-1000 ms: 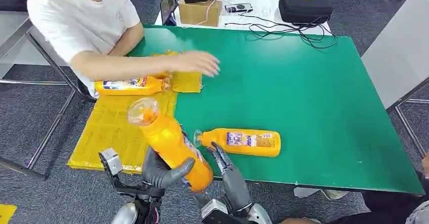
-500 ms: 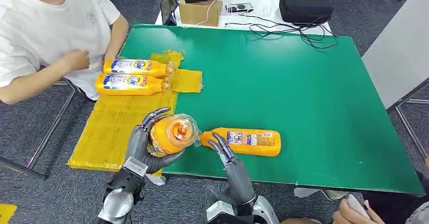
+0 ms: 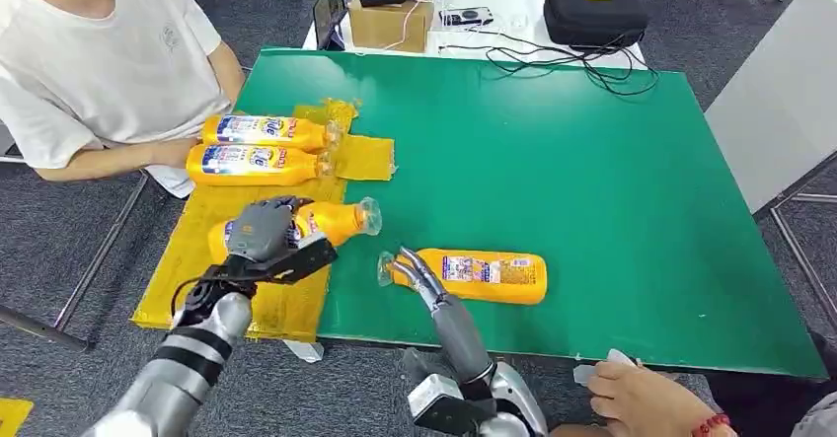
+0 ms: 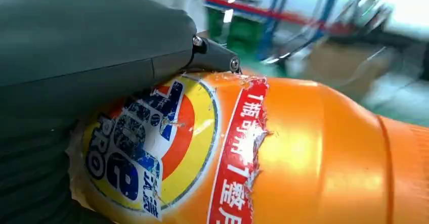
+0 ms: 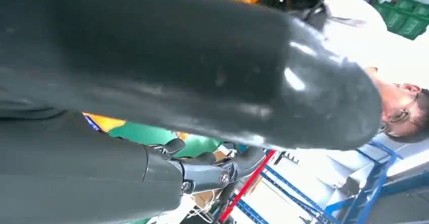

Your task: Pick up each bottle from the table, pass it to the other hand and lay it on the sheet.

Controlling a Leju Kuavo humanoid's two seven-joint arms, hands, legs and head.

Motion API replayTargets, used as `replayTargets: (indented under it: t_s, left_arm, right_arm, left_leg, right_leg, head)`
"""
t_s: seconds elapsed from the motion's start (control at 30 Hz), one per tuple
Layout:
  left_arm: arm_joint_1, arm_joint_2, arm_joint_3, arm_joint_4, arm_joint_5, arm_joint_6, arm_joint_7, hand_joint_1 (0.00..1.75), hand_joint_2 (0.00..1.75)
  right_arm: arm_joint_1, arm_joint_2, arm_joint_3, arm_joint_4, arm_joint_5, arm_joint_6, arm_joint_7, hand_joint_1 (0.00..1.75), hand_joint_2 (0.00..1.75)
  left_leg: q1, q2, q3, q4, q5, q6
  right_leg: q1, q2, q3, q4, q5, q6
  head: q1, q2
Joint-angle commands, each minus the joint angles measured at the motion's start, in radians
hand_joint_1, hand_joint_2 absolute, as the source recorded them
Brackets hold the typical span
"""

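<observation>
My left hand (image 3: pixel 265 234) grips an orange detergent bottle (image 3: pixel 326 222) level above the yellow sheet (image 3: pixel 212 269), its clear cap over the sheet's edge toward the green table. In the left wrist view the bottle's label (image 4: pixel 152 148) sits right under my hand (image 4: pixel 91 57). Two more orange bottles (image 3: pixel 259 129) (image 3: pixel 255 164) lie side by side at the sheet's far end. One bottle (image 3: pixel 474 276) lies on the green table (image 3: pixel 592 181) near the front edge. My right hand (image 3: pixel 422 277) is open beside its capped neck, holding nothing; its fingers (image 5: pixel 202 172) are spread.
A person in a white shirt (image 3: pixel 109 52) sits at the left by the sheet. Another person's hand (image 3: pixel 642 398) is at the front right table edge. A cardboard box (image 3: pixel 390 21), cables and a black case (image 3: pixel 595 11) lie on the white table behind.
My left hand has swung the bottle from upright down to level above the sheet. My right hand stayed by the table bottle. A person's hand came in at the front right.
</observation>
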Motion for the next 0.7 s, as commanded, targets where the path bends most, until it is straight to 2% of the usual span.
replayTargets:
  t_s: [0.03, 0.33, 0.4, 0.43, 0.53, 0.57, 0.6, 0.63, 0.67, 0.7]
  left_arm:
    - [-0.256, 0.030, -0.040, 0.448, -0.042, -0.063, 0.067, 1.75, 1.75]
    - [-0.259, 0.030, -0.039, 0.449, -0.042, -0.064, 0.067, 1.75, 1.75]
    - [-0.280, 0.034, -0.065, 0.488, -0.076, -0.099, 0.091, 1.75, 1.75]
    - [-0.291, 0.035, -0.074, 0.504, -0.088, -0.111, 0.094, 1.75, 1.75]
    - [-0.305, 0.025, -0.072, 0.531, -0.084, -0.157, 0.066, 1.75, 1.75]
    - [-0.300, 0.017, -0.053, 0.530, -0.058, -0.175, 0.041, 1.55, 1.75]
    - [-0.297, 0.010, -0.043, 0.532, -0.041, -0.195, 0.028, 0.96, 1.75]
    - [-0.288, 0.007, -0.049, 0.525, -0.034, -0.213, -0.002, 0.26, 1.75]
    - [-0.284, 0.004, -0.046, 0.524, -0.019, -0.229, -0.016, 0.00, 1.75]
    - [-0.279, 0.000, -0.043, 0.518, -0.003, -0.238, -0.028, 0.00, 1.75]
  right_arm:
    - [-0.060, -0.001, -0.015, 0.090, -0.014, 0.017, -0.007, 0.00, 0.00]
    - [-0.060, -0.001, -0.014, 0.090, -0.014, 0.017, -0.007, 0.00, 0.00]
    - [-0.065, -0.003, -0.010, 0.097, -0.017, 0.018, -0.010, 0.00, 0.00]
    - [-0.068, -0.004, -0.007, 0.103, -0.021, 0.018, -0.012, 0.00, 0.00]
    - [-0.071, -0.008, -0.009, 0.115, -0.031, 0.008, -0.019, 0.00, 0.00]
    - [-0.072, -0.009, -0.010, 0.118, -0.034, 0.005, -0.021, 0.00, 0.00]
    - [-0.072, -0.010, -0.010, 0.121, -0.035, 0.002, -0.023, 0.00, 0.00]
    - [-0.072, -0.012, -0.009, 0.125, -0.037, -0.001, -0.027, 0.00, 0.00]
    - [-0.073, -0.013, -0.009, 0.129, -0.040, -0.004, -0.030, 0.00, 0.00]
    - [-0.075, -0.013, -0.008, 0.134, -0.041, -0.006, -0.033, 0.00, 0.00]
  left_leg:
    - [0.001, 0.000, 0.004, -0.001, -0.002, -0.001]
    - [0.001, 0.000, 0.003, 0.000, -0.002, -0.001]
    - [0.000, 0.001, 0.000, 0.000, -0.001, -0.001]
    - [0.001, 0.002, 0.005, 0.001, -0.003, -0.001]
    - [0.001, 0.000, 0.002, 0.000, -0.001, -0.001]
    - [0.001, 0.000, 0.001, 0.000, -0.001, -0.001]
    - [0.002, 0.001, 0.005, 0.001, -0.003, -0.001]
    - [0.000, 0.001, 0.002, -0.001, -0.001, 0.000]
    - [0.001, 0.001, 0.004, -0.001, -0.002, -0.001]
    - [0.000, 0.001, 0.003, -0.001, -0.001, 0.000]
  right_leg:
    - [0.001, -0.001, 0.005, -0.001, -0.002, -0.002]
    - [0.001, 0.000, 0.003, 0.000, -0.002, -0.003]
    - [0.001, 0.000, 0.001, 0.000, -0.001, -0.001]
    - [0.002, 0.001, 0.005, 0.000, -0.002, -0.003]
    - [0.001, -0.001, 0.002, 0.000, -0.001, -0.002]
    - [0.001, 0.000, 0.002, 0.000, -0.001, -0.002]
    - [0.002, 0.000, 0.006, 0.000, -0.003, -0.003]
    - [0.000, 0.000, 0.002, -0.001, -0.001, -0.001]
    - [0.001, 0.001, 0.004, -0.002, -0.001, -0.002]
    - [0.001, 0.000, 0.004, -0.002, -0.001, -0.002]
  head:
    - [0.000, 0.000]
    - [0.000, 0.000]
    - [0.000, 0.000]
    - [0.000, 0.000]
    - [0.000, 0.000]
    - [0.000, 0.000]
    - [0.000, 0.000]
    - [0.000, 0.000]
    - [0.000, 0.000]
    - [0.000, 0.000]
